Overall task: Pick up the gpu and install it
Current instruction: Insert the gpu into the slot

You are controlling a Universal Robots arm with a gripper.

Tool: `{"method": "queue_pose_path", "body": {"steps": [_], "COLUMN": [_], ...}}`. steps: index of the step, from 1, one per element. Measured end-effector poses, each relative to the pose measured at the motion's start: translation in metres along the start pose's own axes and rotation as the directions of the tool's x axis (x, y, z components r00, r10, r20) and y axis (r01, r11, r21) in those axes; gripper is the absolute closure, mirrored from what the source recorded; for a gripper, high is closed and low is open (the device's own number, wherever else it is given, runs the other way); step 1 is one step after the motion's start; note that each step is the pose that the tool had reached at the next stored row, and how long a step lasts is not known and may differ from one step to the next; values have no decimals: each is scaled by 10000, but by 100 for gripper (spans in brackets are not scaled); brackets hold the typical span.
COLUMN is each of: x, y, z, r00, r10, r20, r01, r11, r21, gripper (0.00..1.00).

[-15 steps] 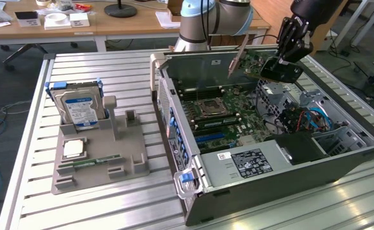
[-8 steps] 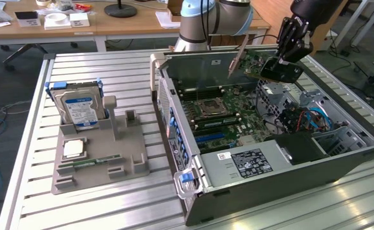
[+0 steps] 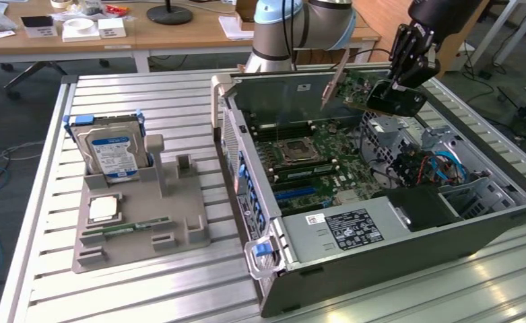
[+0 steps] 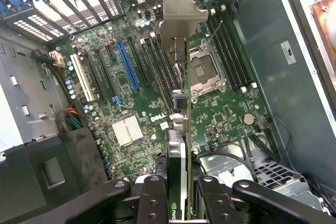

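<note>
The gpu had a dark face and a silvery end bracket; the gripper was black. The motherboard was green, with one bright blue slot. The hard drive was silver with a blue-and-white label, on a grey holder. The worktop was pale, ribbed metal.

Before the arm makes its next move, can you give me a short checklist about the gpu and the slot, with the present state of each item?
1. The gripper is shut on the gpu: ok.
2. The gpu hangs over the open case, not seated: ok.
3. The blue slot is free: ok.
4. The gpu edge is in line with the blue slot: not ok, it seems to hang beside it.
5. The bracket points toward the case's rear wall: ok.
</note>
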State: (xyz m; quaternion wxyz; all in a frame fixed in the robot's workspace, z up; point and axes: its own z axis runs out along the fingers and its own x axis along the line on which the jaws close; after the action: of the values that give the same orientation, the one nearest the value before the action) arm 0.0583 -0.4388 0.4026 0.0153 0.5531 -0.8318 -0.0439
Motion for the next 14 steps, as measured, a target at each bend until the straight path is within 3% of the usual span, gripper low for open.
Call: {"method": "queue_pose_path", "body": {"steps": [12, 14], "x": [4, 5], "y": [9, 11], "z": [1, 1], "r00": [10000, 10000], "r10": [-5, -7], "r20": [30, 44], "r01": [4, 6], "r11": [10000, 9999], "r21": [73, 107], "gripper": [73, 73]}}
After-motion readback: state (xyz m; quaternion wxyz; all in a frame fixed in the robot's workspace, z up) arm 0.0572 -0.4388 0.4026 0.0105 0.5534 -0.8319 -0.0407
